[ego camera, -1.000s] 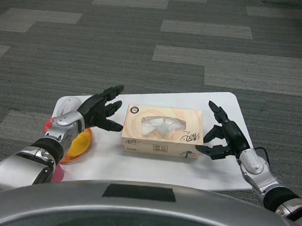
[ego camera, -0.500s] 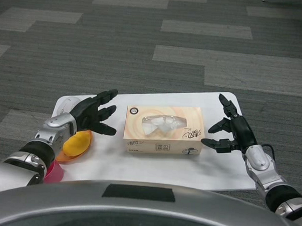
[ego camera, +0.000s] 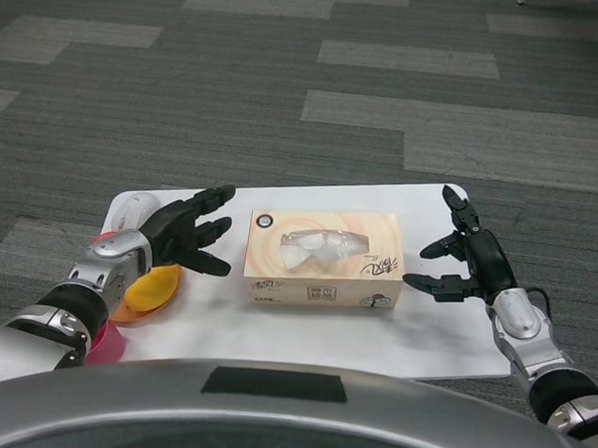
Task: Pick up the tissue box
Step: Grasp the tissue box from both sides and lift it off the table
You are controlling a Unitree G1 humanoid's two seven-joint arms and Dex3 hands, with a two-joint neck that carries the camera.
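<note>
Tissue box (ego camera: 322, 257) on table (ego camera: 275, 327), not gripped yet. Left hand (ego camera: 185, 231) & right hand (ego camera: 468, 261) flank it, fingers spread, empty. Grasp + lift left.

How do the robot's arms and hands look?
Both forearms are silver metal with dark bands toward the elbows. The left hand and right hand are black, with slim jointed fingers. A thin black cable runs beside the right wrist.
</note>
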